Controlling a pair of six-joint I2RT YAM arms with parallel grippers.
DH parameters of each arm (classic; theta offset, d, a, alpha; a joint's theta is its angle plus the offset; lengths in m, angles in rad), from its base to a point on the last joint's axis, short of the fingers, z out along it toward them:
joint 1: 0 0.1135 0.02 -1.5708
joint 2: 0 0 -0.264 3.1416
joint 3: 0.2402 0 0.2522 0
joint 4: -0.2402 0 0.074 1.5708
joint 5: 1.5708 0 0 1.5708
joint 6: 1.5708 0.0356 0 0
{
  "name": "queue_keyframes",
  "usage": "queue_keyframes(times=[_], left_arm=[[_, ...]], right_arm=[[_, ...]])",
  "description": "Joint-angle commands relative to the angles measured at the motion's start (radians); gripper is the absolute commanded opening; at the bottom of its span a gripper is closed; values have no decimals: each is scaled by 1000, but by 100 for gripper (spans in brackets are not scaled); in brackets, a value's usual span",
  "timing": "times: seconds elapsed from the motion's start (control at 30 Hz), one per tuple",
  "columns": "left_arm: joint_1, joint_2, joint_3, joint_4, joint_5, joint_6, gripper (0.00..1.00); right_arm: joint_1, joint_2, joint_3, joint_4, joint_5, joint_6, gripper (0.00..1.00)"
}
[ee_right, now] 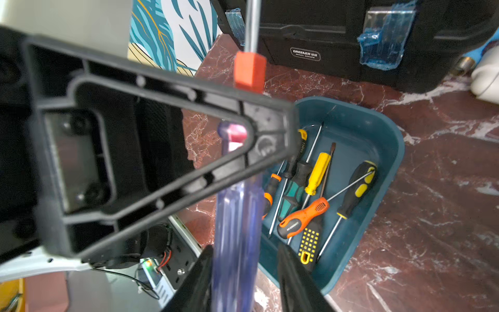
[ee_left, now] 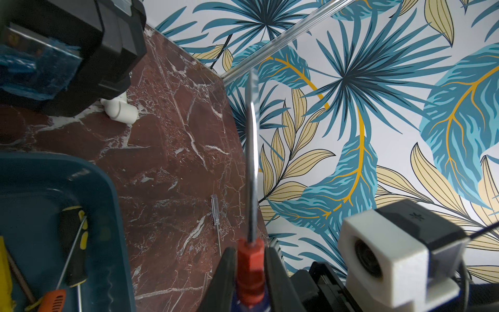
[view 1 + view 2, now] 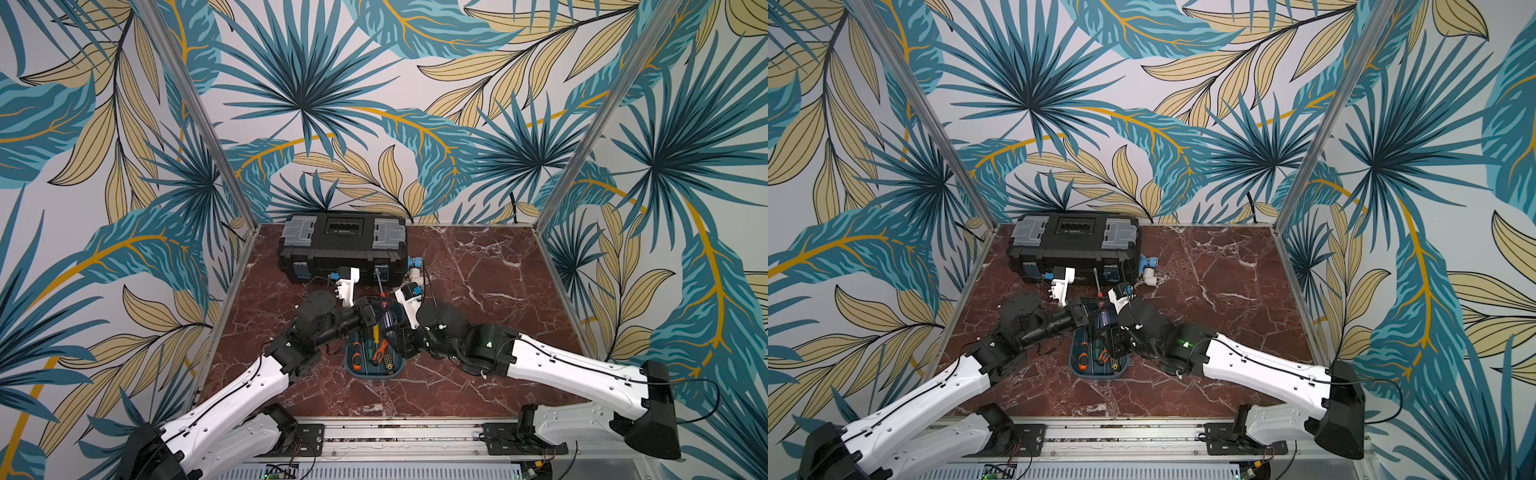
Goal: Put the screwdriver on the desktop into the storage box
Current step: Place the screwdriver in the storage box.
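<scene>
A screwdriver [image 2: 250, 260] with a red collar, a clear purple handle [image 1: 237, 216] and a long steel shaft [image 3: 379, 284] hangs in the air over the far end of the teal storage box [image 3: 374, 375]. Its shaft points toward the back. My left gripper [image 2: 249, 251] is shut on the red collar. My right gripper [image 1: 245, 248] straddles the purple handle: one jaw touches it, the other stands a little off. The storage box [image 1: 388, 162] holds several screwdrivers. A small clear screwdriver [image 2: 215, 208] lies on the desktop [image 3: 498, 311] beside the box.
A black toolbox [image 3: 343, 245] with grey lid compartments stands at the back, just beyond the shaft tip. White and blue pipe fittings [image 3: 415, 272] lie by its right end. Both arms crowd over the box [image 3: 1096, 376]. Aluminium rails edge the desktop.
</scene>
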Motion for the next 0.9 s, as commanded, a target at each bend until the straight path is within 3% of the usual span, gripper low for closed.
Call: queue_keyframes(times=[0.0, 0.17, 0.27, 0.43, 0.6, 0.87], left_arm=[[7, -17, -3, -11, -3, 20, 0], [14, -19, -7, -18, -7, 24, 2], [20, -34, -19, 7, -8, 17, 31], [27, -88, -68, 146, -3, -11, 53], [42, -98, -89, 244, 90, -11, 57], [49, -70, -129, 481, 246, -67, 53]], right_arm=[[4, 0, 18, 32, 14, 6, 27], [4, -8, -1, 51, -9, 21, 2], [2, -31, -33, 92, -33, 38, 0], [-22, -76, -86, 212, -135, 86, 0], [-73, -125, -155, 359, -278, 159, 0], [-140, -142, -230, 589, -483, 283, 0]])
